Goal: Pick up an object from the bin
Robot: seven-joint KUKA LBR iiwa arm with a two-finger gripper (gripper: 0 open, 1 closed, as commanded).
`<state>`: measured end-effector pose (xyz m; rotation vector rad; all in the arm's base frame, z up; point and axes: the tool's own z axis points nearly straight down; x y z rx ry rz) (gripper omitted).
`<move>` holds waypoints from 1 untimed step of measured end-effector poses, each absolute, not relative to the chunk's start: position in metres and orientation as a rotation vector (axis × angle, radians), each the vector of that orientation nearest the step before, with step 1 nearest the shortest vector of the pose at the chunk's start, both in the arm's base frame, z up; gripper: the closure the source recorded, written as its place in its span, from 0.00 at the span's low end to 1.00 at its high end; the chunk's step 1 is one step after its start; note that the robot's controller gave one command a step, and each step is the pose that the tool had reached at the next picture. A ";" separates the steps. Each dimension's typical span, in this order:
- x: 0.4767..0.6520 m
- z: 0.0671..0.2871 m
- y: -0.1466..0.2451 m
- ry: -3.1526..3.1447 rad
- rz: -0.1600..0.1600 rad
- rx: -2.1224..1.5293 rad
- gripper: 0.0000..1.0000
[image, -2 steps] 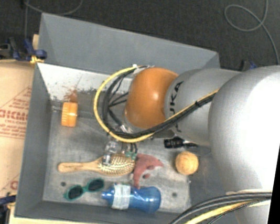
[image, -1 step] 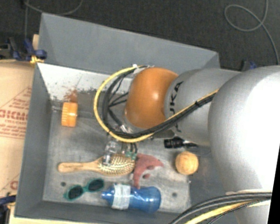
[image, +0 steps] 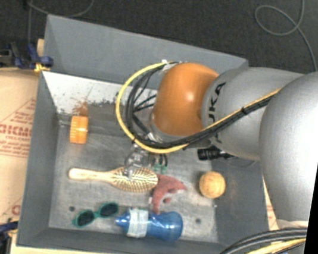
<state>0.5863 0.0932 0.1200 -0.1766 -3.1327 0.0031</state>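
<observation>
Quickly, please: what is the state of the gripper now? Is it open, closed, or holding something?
Gripper: cannot be told whether open or closed; it sits over the bristle head of the wooden hairbrush.

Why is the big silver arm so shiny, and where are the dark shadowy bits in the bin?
Camera view: light glares white off the silver arm and gleams on its orange cover; the arm's shadow darkens the bin floor near the gripper, by the hairbrush head.
</observation>
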 end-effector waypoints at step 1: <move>0.578 0.189 0.103 -3.135 -0.001 -0.196 1.00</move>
